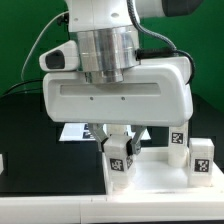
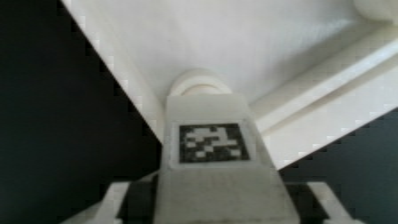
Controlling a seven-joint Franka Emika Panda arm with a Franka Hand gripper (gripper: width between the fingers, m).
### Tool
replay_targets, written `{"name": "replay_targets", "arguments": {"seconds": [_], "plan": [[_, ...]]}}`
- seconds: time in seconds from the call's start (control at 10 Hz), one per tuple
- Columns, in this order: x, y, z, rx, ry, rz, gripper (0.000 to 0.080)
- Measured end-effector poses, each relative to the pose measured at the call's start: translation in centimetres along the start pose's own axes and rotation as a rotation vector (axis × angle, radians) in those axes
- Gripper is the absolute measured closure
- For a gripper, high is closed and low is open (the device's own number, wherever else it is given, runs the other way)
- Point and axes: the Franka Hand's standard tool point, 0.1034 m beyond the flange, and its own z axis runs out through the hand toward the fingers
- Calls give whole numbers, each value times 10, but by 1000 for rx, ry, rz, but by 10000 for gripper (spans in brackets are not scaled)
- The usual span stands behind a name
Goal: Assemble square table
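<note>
Pincer (image 1: 119, 146) fingers flank a tagged leg (image 2: 215, 140), nearly closed on it, though a firm hold cannot be told. Beyond, the leg stands upright on the square panel (image 1: 150, 178), two more legs (image 1: 178, 146) at the exterior view's right. Closing off-centre could tip it, I judge.

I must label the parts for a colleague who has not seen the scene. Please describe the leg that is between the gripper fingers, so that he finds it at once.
Start at the large white square panel low in the exterior view. Three tagged white legs stand along it; follow the gripper straight down to the leg between its fingers. Unlike the two free legs towards the exterior view's right, it stands at the panel's corner on the exterior view's left.
</note>
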Motion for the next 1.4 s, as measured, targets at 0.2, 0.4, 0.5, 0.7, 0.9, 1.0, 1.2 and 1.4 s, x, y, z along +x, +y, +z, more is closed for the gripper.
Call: {"name": "replay_targets", "arguments": {"seconds": [0.2, 0.4, 0.5, 0.7, 0.9, 1.0, 1.2, 1.4], "plan": [[-6, 2, 0, 13, 47, 300, 514], [-11, -1, 1, 29, 66, 586, 514], [-12, -1, 1, 42, 59, 714, 514], [-15, -4, 2, 55, 48, 920, 513], [-15, -4, 2, 54, 48, 901, 513], [-15, -4, 3, 49, 51, 845, 422], [-18, -8, 5, 29, 62, 484, 284], [-18, -7, 6, 26, 62, 362, 158]]}}
